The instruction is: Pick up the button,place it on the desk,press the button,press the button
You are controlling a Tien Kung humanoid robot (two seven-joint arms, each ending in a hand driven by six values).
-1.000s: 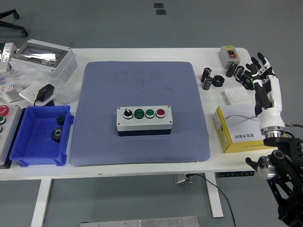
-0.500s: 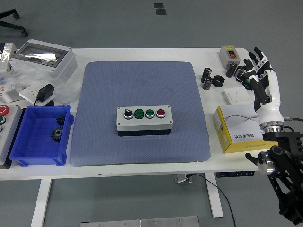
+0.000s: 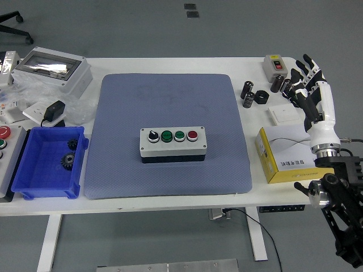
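The button box [image 3: 173, 144] is sitting in the middle of the frame on the blue mat [image 3: 168, 136], its four buttons facing up. At the right edge of the frame the right robot hand [image 3: 309, 90] is hovering with fingers spread, gripping nothing, above the yellow box [image 3: 283, 156] and near the small black cylinders [image 3: 248, 93]. At lower left a blue bin [image 3: 50, 164] is resting on the white surface [image 3: 170, 62].

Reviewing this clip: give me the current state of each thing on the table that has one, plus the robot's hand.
Button box: upright on the blue mat, untouched.
Right hand: open, fingers spread, raised over the table's right end, holding nothing.
Blue bin: open-topped, two black gears inside.
Yellow box: lying flat.
Grey enclosure: lid closed.
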